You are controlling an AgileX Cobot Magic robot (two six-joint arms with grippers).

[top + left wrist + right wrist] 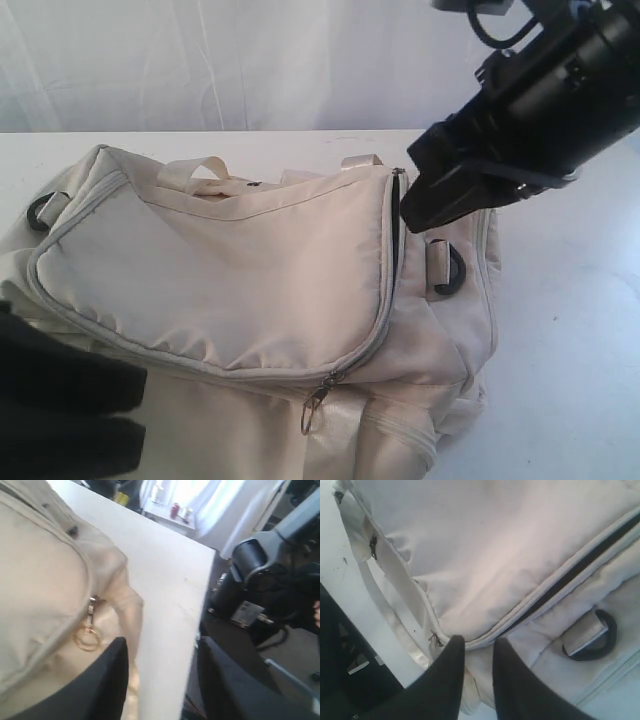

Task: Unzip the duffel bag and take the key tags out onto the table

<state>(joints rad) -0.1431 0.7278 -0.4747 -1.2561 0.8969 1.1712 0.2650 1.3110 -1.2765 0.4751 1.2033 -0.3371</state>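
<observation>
One duffel bag [250, 260] lies on its side on the table [570, 340], its long axis roughly parallel to the table's far edge. One end points at the left edge and the other at the right edge, and the bag sits nearer the left edge, with its big zippered flap facing up.

The right gripper [415, 212] comes down at the bag's right-hand end, its tips against the curve of the flap zipper [397, 215], where a short stretch gapes dark. In the right wrist view the two fingers [445, 680] stand close together with only a narrow strip of cream fabric between them, right at the closed end of that gap (whether they pinch anything there cannot be told).

The left gripper [135, 410] hangs at the near left corner of the scene, beside the bag's lower left side. In the left wrist view its two fingers [110, 680] are spread wide, with nothing between them but bare tabletop and the table's edge. A zipper pull [89, 611] with a gold ring [86, 641] lies on the bag just beside one finger, apart from it.

The count from the exterior view is two black D-rings, one at the left end [38, 212] and one at the right end [452, 272], two webbing handles along the far side [205, 168], and one metal pull [315, 397] on the near run of the zipper.
</observation>
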